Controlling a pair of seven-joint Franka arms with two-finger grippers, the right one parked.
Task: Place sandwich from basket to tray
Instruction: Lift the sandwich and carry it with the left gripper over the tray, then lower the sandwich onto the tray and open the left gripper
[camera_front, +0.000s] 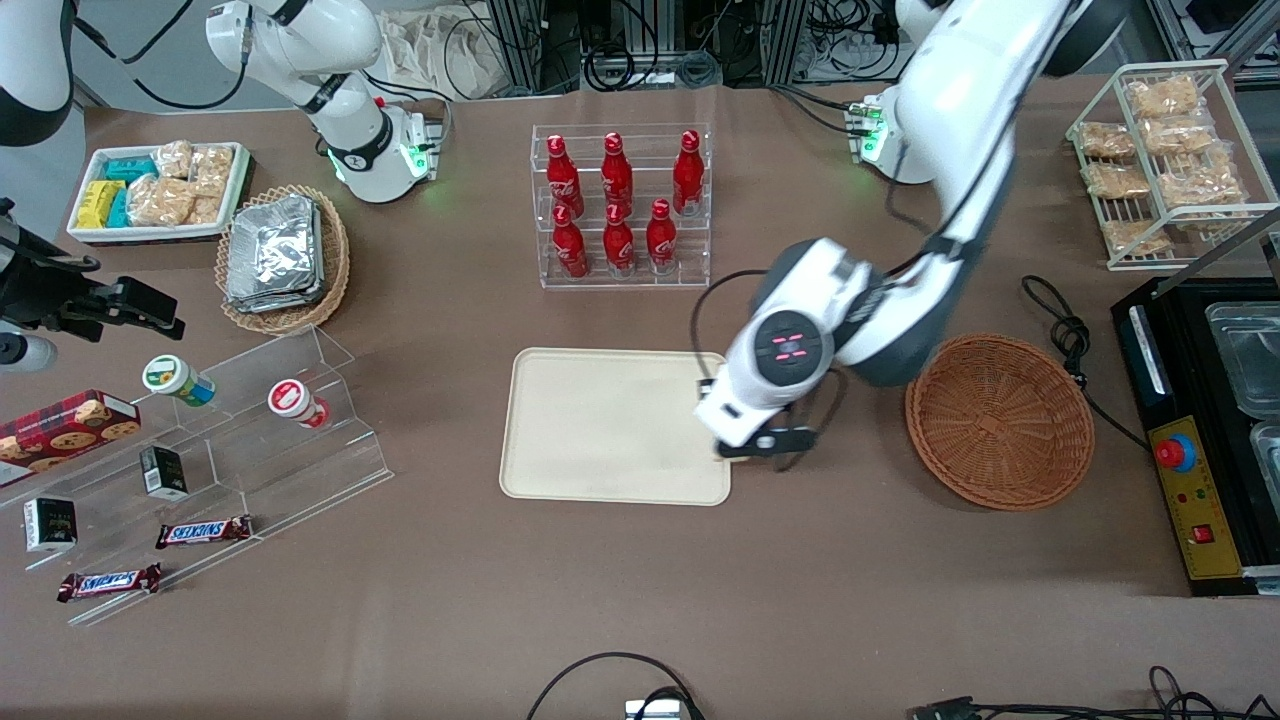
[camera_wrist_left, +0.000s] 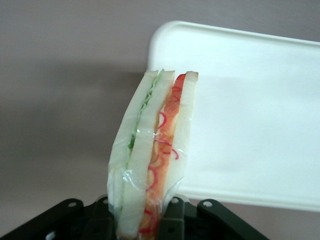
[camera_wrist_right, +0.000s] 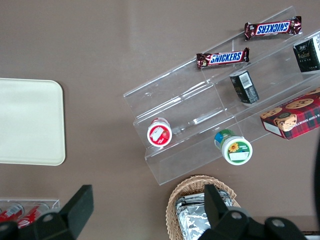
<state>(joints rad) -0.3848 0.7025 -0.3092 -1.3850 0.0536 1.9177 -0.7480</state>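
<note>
In the left wrist view, the sandwich (camera_wrist_left: 152, 155), a clear-wrapped wedge of white bread with green and orange-red filling, stands on edge between my black fingers (camera_wrist_left: 172, 220). My gripper (camera_wrist_left: 137, 225) is shut on it. Past the sandwich lies a corner of the cream tray (camera_wrist_left: 250, 115). In the front view my gripper (camera_front: 772, 442) hangs over the tray's (camera_front: 600, 425) edge nearest the basket, and the arm hides the sandwich. The reddish-brown wicker basket (camera_front: 1000, 420) sits beside the tray toward the working arm's end, with nothing in it.
A clear rack of red bottles (camera_front: 620, 205) stands farther from the front camera than the tray. A paler basket of foil packets (camera_front: 282, 258), a white snack bin (camera_front: 160, 190) and a clear stepped shelf (camera_front: 210, 450) lie toward the parked arm's end. A black appliance (camera_front: 1200, 430) and a wire rack (camera_front: 1170, 160) sit past the basket.
</note>
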